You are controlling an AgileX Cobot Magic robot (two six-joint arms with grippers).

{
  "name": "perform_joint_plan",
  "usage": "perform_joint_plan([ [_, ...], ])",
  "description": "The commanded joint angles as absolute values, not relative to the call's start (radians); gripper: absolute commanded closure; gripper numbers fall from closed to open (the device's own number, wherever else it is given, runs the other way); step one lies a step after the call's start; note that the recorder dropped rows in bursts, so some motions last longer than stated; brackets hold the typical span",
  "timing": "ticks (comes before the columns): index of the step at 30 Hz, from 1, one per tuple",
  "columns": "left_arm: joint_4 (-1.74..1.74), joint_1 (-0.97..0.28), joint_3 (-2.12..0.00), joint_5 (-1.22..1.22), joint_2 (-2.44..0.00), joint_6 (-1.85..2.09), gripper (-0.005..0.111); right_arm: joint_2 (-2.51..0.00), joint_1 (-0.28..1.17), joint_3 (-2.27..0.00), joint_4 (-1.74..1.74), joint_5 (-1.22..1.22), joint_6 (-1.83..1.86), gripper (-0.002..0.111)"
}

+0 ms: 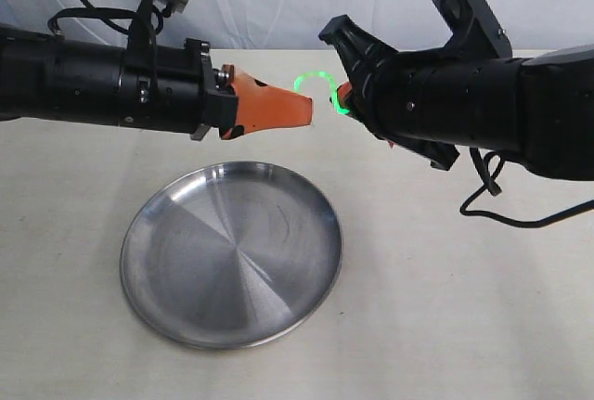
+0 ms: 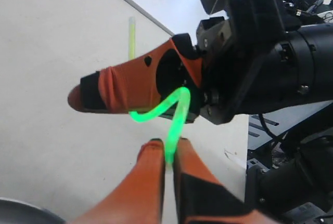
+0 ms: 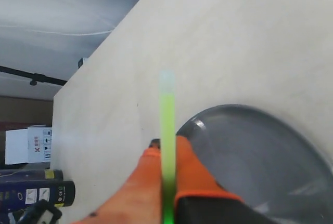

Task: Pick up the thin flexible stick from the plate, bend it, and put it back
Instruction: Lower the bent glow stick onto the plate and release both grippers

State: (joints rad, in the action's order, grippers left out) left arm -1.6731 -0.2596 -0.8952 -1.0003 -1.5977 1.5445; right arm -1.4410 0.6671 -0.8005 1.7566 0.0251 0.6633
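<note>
The thin flexible stick (image 1: 320, 83), lime green, hangs in the air above the table, bent into an S-shaped curve between my two grippers. My left gripper (image 1: 311, 114) is shut on one end of the stick (image 2: 177, 122). My right gripper (image 1: 345, 96) is shut on the other end, and in the right wrist view the stick (image 3: 167, 130) runs straight out past the orange fingertips. The shiny steel plate (image 1: 167, 279) lies on the table below and nearer the front, with nothing in it.
The pale table top (image 1: 464, 326) stretches around the plate. The left arm's black body (image 1: 83, 80) and the right arm's black body (image 1: 483, 103) hang over the back of the table, with a black cable (image 1: 501, 214) trailing on the right.
</note>
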Motion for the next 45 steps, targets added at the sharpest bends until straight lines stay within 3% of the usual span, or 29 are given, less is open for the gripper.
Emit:
perform_joint_plan([
  [1, -1.702, -0.260, -0.910, -1.057, -1.582, 1.521, 0.107, -1.451, 0.671, -0.832, 1.708, 0.015, 0.687, 0.109],
  [12, -1.596, -0.260, -0.910, -1.096, -1.582, 1.385, 0.105, -1.451, 0.671, -0.834, 1.693, -0.026, 0.687, 0.109],
  [18, -1.534, -0.260, -0.910, -1.096, -1.582, 1.339, 0.057, -1.451, 0.671, -0.834, 1.691, -0.039, 0.687, 0.109],
  [21, -1.454, -0.260, -0.910, -1.098, -1.582, 1.310, 0.052, -1.451, 0.671, -0.834, 1.676, 0.000, 0.687, 0.109],
  [28, -1.184, -0.170, -0.910, -1.059, -1.582, 1.067, 0.053, -1.428, 0.669, -0.834, 1.559, 0.170, 0.687, 0.109],
  [34, -1.105, -0.092, -0.910, -1.051, -1.573, 0.915, 0.059, -1.437, 0.671, -0.834, 1.476, 0.175, 0.687, 0.109],
  [36, -1.116, -0.065, -0.910, -1.051, -1.554, 0.915, 0.070, -1.456, 0.671, -0.834, 1.464, 0.155, 0.687, 0.109],
  [40, -1.112, -0.001, -0.910, -1.051, -1.486, 0.917, 0.107, -1.506, 0.671, -0.834, 1.464, 0.106, 0.687, 0.109],
  [45, -1.098, 0.051, -0.910, -1.055, -1.382, 0.919, 0.106, -1.584, 0.671, -0.851, 1.466, 0.035, 0.677, 0.109],
])
